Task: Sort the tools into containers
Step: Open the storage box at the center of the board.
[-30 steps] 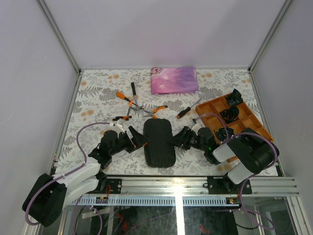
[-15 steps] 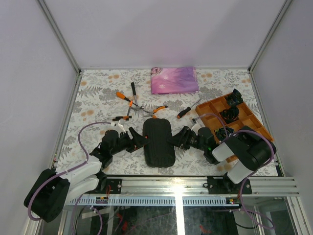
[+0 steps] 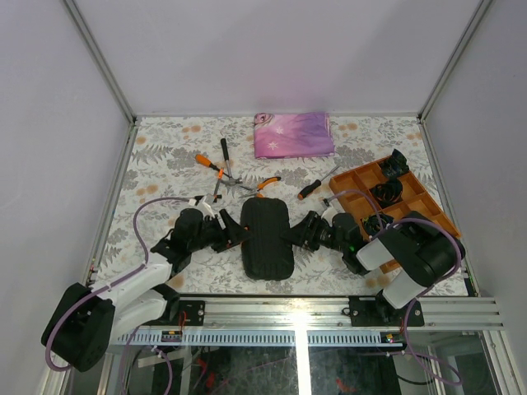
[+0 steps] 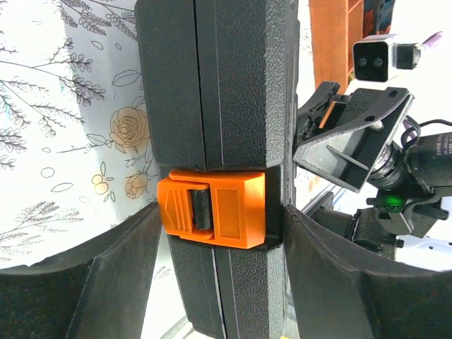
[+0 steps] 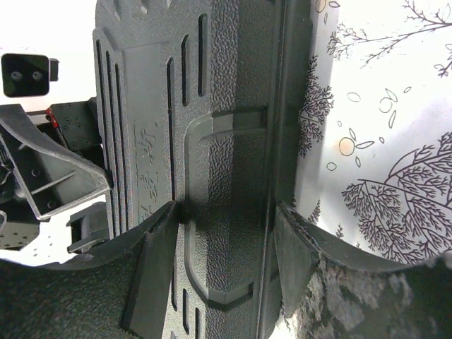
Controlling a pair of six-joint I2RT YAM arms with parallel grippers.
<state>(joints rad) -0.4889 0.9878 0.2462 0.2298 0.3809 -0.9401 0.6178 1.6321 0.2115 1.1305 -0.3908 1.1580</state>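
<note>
The black tool case lies closed near the front edge of the flower-patterned counter, between the two arms. The left gripper is at the case's left side. In the left wrist view its fingers straddle the case's thickness at the orange latch, one pad against each face, so it is pinching the case there. The latch is snapped down across the seam between the two shells.

The right gripper is at the opposite long side. Its fingers are clamped on the ribbed shell about midway along that side, one on either face. Each wrist camera sees the other gripper beyond the case.

The tools lie loose on the counter behind the case, all outside it. Orange-handled pliers lie to the left, and the slim black-handled hammer lies just beside them. A second pair of pliers lies just behind the case's far end, and a screwdriver lies to their right. A small orange-and-black tool, possibly another screwdriver, lies close to the left arm.

A folded pink-purple cloth lies at the back edge. An orange divided tray on the right holds black coiled bundles.
</note>
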